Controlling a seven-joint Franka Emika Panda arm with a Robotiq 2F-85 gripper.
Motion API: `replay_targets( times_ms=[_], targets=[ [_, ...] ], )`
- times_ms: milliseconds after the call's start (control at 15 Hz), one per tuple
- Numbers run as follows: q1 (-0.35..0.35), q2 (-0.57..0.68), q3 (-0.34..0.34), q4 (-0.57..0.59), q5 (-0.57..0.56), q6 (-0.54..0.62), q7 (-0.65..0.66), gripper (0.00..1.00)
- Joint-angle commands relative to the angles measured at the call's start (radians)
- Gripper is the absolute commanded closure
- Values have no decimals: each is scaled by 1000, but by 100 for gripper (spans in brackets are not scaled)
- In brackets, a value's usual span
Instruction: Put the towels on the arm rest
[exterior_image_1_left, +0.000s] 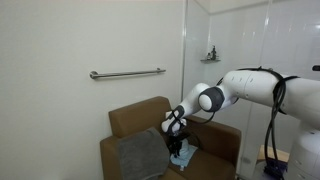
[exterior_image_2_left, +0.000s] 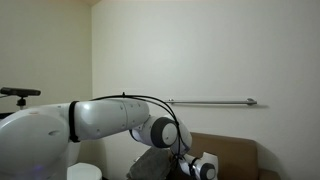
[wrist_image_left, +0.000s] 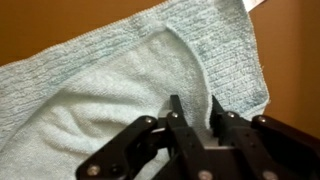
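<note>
A light blue towel (wrist_image_left: 110, 85) fills the wrist view, and a fold of it sits between my gripper's (wrist_image_left: 192, 108) fingers. In an exterior view my gripper (exterior_image_1_left: 176, 133) hangs over the seat of a brown armchair (exterior_image_1_left: 140, 117), with the blue towel (exterior_image_1_left: 183, 156) bunched just below it. A grey towel (exterior_image_1_left: 140, 152) lies flat on the chair's near arm rest, beside the gripper. In the exterior view from behind the arm, the gripper (exterior_image_2_left: 205, 168) is at the bottom edge and the towels are mostly hidden.
A metal grab bar (exterior_image_1_left: 127, 73) is fixed to the wall above the chair and also shows in an exterior view (exterior_image_2_left: 212, 101). A small shelf (exterior_image_1_left: 210, 58) with objects hangs at the back. The robot's base and cables stand beside the chair.
</note>
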Motion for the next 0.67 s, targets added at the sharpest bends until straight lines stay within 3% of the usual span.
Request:
replay_targets(
  times_ms=[0,200,600],
  targets=[
    [-8,0,7,-12,-6,22,5,98],
    [-14,0,10,-11,-2,7,3,100],
    [-93,0,57,-3,56,12,-18,99]
  ],
)
